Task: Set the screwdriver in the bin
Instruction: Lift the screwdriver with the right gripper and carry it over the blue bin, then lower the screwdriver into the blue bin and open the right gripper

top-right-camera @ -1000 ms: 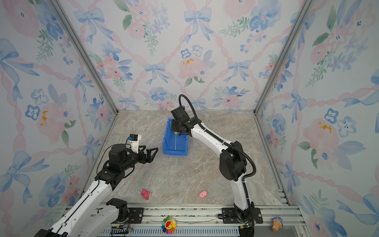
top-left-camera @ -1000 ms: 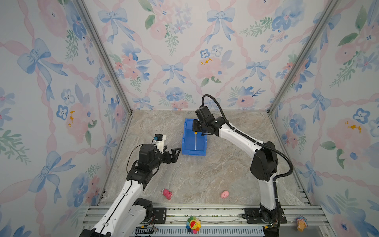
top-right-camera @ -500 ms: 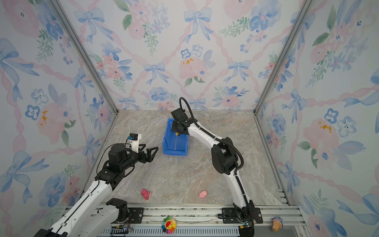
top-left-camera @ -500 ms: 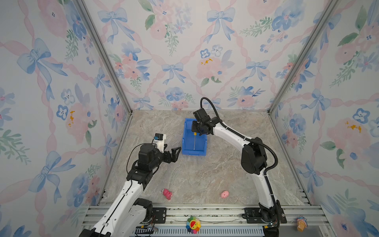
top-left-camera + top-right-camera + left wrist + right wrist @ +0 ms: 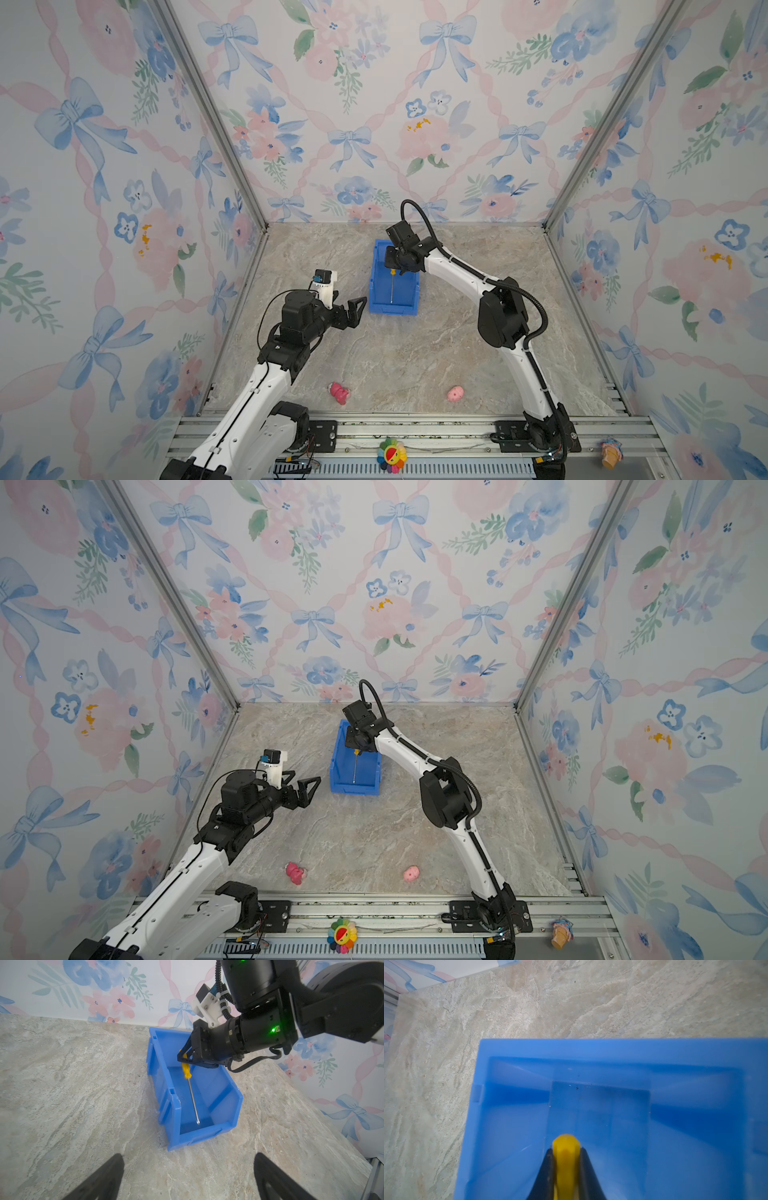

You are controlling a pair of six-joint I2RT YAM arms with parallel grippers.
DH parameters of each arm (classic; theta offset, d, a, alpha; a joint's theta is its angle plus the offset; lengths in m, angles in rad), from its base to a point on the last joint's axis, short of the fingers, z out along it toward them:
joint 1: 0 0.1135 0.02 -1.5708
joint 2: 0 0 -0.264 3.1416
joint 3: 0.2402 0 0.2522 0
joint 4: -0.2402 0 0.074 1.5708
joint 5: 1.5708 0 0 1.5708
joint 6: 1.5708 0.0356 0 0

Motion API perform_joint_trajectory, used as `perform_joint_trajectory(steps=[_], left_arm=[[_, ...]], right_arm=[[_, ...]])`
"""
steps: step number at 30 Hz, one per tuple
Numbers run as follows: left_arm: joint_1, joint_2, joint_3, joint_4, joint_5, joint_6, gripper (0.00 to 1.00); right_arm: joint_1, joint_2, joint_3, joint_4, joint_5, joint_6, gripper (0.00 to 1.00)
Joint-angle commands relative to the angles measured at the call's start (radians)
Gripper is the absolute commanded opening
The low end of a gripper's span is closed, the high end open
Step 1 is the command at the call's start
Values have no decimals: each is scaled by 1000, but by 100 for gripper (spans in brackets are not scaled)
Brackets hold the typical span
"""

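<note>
Both top views: blue bin [image 5: 392, 310] [image 5: 353, 789] sits on the counter [image 5: 415, 353] toward the back wall, low lip facing front. R gripper [image 5: 393, 270] hangs over the bin's back half, clamped on the yellow handle of the screwdriver [image 5: 391, 286]. The shaft runs down inside the bin toward the lip. L gripper [image 5: 351, 311] is just left of the bin, not touching it, jaws spread w/ nothing in them. A pink toy [image 5: 338, 392] and a second pink toy [image 5: 455, 393] lie near the counter's front edge, well apart from the bin.

L wrist view: L gripper's fingers [image 5: 104, 1178] stand wide apart over bare counter, bin ahead. Screwdriver [image 5: 192, 1093] is tilted, handle up in the R gripper [image 5: 185, 1057], tip low by the front lip. Tip prob. touches the bin floor, hard to tell.

R wrist view: handle end pinched btwn two black fingers [image 5: 548, 1172], bin interior below, blurred.
</note>
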Motion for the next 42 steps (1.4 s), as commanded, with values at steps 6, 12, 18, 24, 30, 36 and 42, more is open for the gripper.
perform_joint_trajectory(steps=[6,12,18,24,30,36,42], left_arm=[[-5,-10,-17,25,-16,24,98],[-5,-12,-15,24,-14,25,98],[-6,-14,-15,27,-15,29,98],[-5,-20,-15,29,-16,33,98],[-5,-23,-14,32,-20,35,98],[-8,-21,-15,32,-23,37,98],[-11,-18,-15,32,-35,40,98]], right_arm=[[13,43,16,-22,39,10,1],[20,60,27,-32,60,-4,4],[28,68,33,-41,71,-11,7],[28,83,52,-57,68,-2,11],[29,104,75,-84,74,-12,13],[25,81,49,-74,96,-12,24],[32,45,33,-49,121,-14,43]])
